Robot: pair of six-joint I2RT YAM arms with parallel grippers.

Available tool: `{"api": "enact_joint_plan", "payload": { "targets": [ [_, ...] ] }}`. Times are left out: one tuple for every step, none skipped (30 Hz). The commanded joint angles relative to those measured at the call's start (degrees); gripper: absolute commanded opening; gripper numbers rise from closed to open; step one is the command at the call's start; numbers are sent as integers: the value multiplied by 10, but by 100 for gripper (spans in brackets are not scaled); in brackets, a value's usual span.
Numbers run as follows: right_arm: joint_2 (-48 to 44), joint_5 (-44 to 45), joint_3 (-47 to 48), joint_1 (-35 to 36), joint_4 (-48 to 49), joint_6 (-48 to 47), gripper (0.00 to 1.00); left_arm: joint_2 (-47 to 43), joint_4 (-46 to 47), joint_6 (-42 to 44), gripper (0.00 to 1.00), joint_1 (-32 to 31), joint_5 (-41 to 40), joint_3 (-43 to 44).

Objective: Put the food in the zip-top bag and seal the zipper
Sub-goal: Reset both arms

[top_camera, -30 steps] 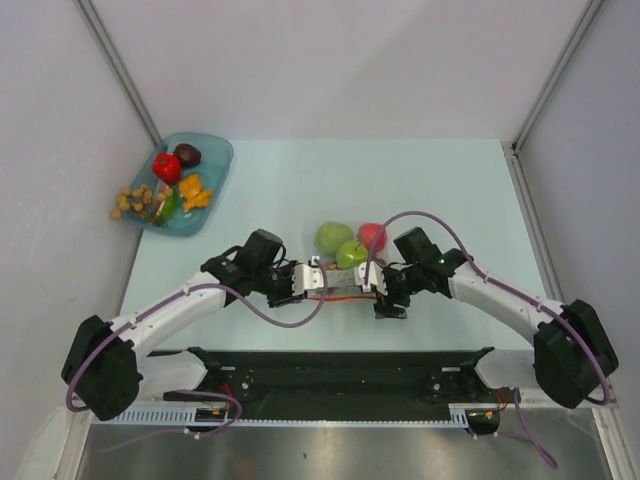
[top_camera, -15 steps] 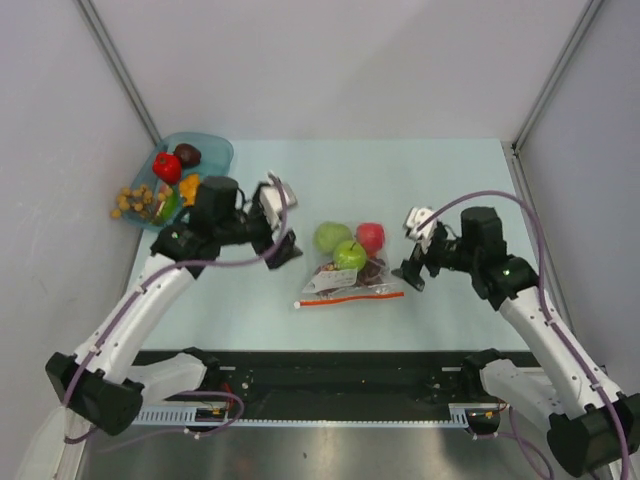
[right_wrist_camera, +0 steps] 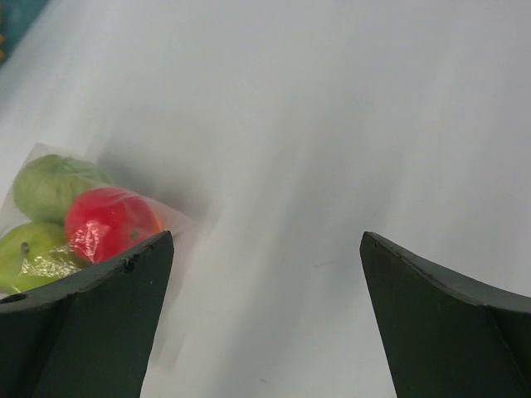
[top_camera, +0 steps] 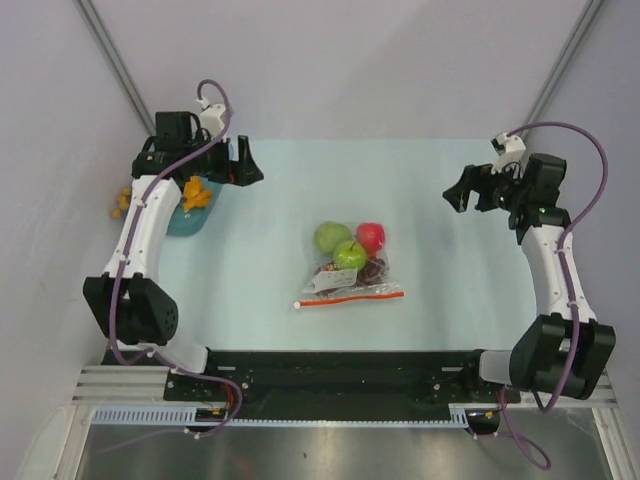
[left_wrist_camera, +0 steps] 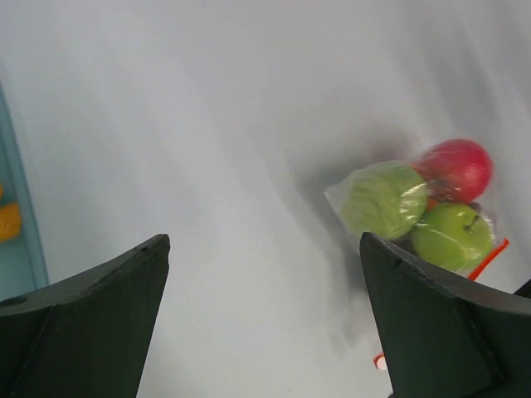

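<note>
Glossy round fruits [top_camera: 349, 247] in clear pouch [top_camera: 333, 283]

The clear zip-top bag [top_camera: 345, 281] lies flat mid-desk [top_camera: 300, 190], holding two green apples [top_camera: 333, 237], a red apple [top_camera: 371, 238] and dark grapes [top_camera: 373, 270]; its red-orange zipper [top_camera: 350, 297] runs along the near edge.

The small clear plastic zip-top bag [top_camera: 335, 282] lies mid-tabletop [top_camera: 300, 180], holding two glossy green toy apples [top_camera: 333, 237], a red toy apple [top_camera: 372, 237] to their right and a dark purple grape bunch [top_camera: 374, 268] nearer. Its thin red-orange zipper strip [top_camera: 350, 297] runs along the near edge. A shallow teal-blue tray [top_camera: 188, 222] sits far left.
</note>
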Motion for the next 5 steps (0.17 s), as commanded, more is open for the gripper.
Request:
{"api": "enact_joint_plan", "payload": {
  "targets": [
    [25, -4, 19, -27, -22, 43, 100, 3, -17, -20, 100, 49, -26, -34],
    [28, -4, 19, -33, -21, 46, 100, -1, -9, -19, 100, 52, -31, -40],
    [29, -4, 20, -35, -13, 48, 100, -3, -6, -20, 100, 55, -40, -44],
    [29, -4, 20, -36, -6, 53, 100, -7, 0, -25, 100, 56, -50, -48],
    [27, -3, 20, -36, 0, 56, 100, -9, 5, -25, 100, 56, -56, -47]
  ]
}}
